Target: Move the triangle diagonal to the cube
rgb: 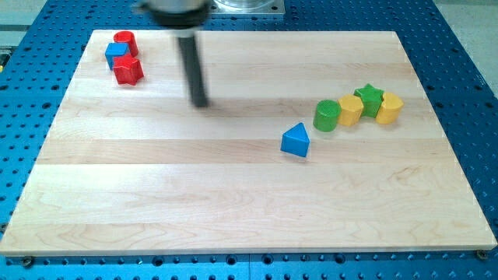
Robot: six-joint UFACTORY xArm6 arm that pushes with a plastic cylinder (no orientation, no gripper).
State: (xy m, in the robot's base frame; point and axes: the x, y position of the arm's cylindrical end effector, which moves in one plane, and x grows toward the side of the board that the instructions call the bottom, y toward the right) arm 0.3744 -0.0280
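A blue triangle block (296,140) lies right of the board's middle. A blue cube (117,53) sits at the view's top left, packed between a red cylinder (125,40) above it and a red star-shaped block (128,71) below it. My tip (201,102) stands on the board between the two groups, well to the left of and a little above the triangle, and to the right of and below the cube. It touches no block.
A cluster sits at the view's right: a green cylinder (327,115), a yellow hexagonal block (351,110), a green star (369,99) and a yellow block (389,108). The wooden board (233,210) lies on a blue perforated table.
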